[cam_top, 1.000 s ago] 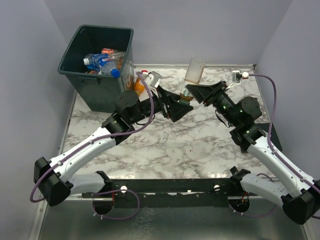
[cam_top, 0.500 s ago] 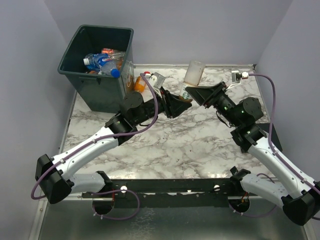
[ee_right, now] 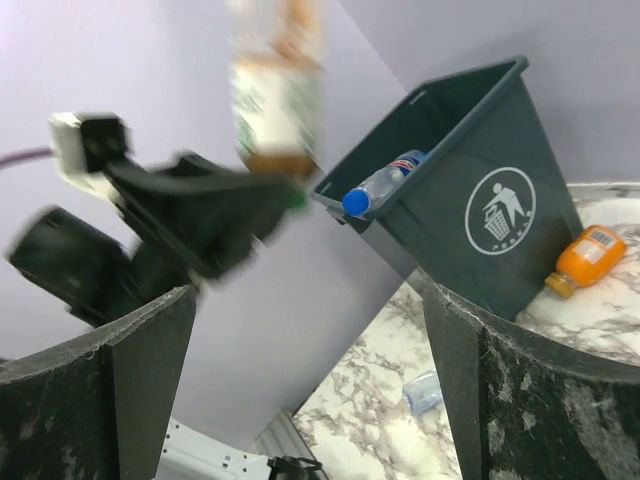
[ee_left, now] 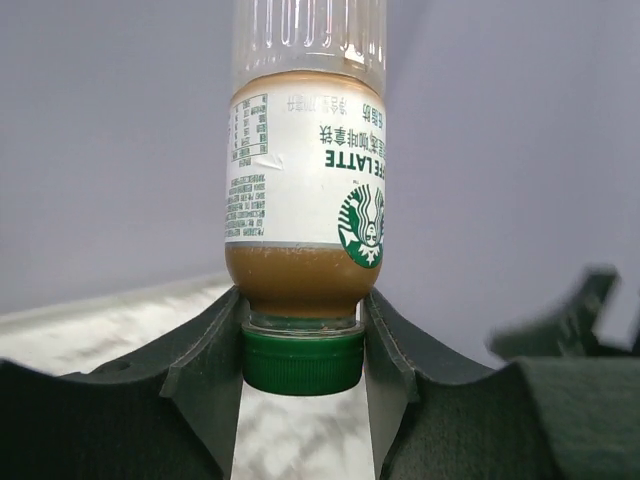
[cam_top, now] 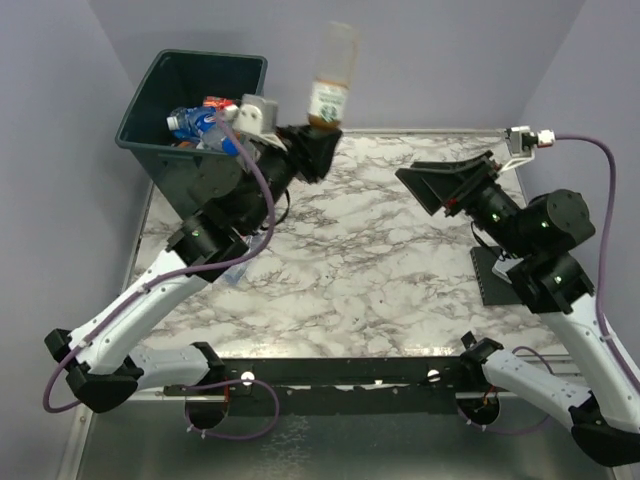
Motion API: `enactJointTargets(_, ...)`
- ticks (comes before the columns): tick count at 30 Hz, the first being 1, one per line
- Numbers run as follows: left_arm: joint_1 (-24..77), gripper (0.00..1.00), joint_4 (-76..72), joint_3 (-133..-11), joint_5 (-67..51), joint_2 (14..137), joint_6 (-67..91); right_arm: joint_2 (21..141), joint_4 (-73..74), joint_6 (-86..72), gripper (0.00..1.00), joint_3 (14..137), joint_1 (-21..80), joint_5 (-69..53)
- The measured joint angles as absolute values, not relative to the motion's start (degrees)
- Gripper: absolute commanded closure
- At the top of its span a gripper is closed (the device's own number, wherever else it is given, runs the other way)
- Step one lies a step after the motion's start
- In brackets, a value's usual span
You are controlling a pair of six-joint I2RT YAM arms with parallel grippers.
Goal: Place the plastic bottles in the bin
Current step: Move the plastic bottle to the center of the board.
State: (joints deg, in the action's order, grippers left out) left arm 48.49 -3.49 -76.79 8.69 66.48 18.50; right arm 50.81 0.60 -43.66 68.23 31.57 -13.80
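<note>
The left hand (cam_top: 322, 135) pinches the latte bottle (cam_top: 333, 65) at its neck, green cap down, and holds it high just beside the bin (cam_top: 190, 180). The right hand (cam_top: 420, 190) hangs spread wide and empty over the bench (cam_top: 380, 280). Several bottles (cam_top: 205, 122) lie inside the bin, and an orange bottle (ee_right: 585, 258) lies on the bench just beside its logo face.

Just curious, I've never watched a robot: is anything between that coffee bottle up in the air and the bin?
Nothing visible. The coffee bottle, clamped at its neck in the left jaws, is up beside the open-topped bin.
</note>
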Motion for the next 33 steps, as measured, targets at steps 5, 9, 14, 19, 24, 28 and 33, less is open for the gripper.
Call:
enactJointTargets(5, 47.3, 1.00, 2.6, -95.3, 31.2, 68.1, 6.4, 44.4, 4.9, -42.0, 0.00, 65.1, 31.6, -10.1)
enactJointTargets(9, 38.4, 1.00, 5.8, -103.0, 44.3, 70.8, -1.4, 41.8, 6.5, -42.5, 0.00, 58.8, 31.6, -7.6)
enactJointTargets(14, 22.8, 1.00, 12.3, -107.5, 48.0, 78.7, -2.1, 41.4, 10.2, -43.5, 0.00, 53.8, 31.6, -6.2)
enactJointTargets(19, 16.0, 0.23, 19.7, -107.2, 44.5, 87.1, 1.9, 40.5, 12.6, -43.5, 0.00, 53.5, 31.6, -5.5)
enactJointTargets(24, 13.8, 0.01, 25.3, -107.3, 41.5, 92.4, 5.8, 39.1, 13.4, -43.0, 0.00, 53.5, 31.6, -4.5)
enactJointTargets(28, 14.5, 0.01, 26.9, -111.5, 40.1, 92.0, 7.3, 39.2, 13.4, -42.4, 0.00, 53.5, 31.6, -4.0)
enactJointTargets(33, 21.8, 0.01, 25.4, -111.0, 40.1, 82.6, 8.2, 42.0, 10.7, -42.9, 0.01, 50.6, 31.6, -4.4)
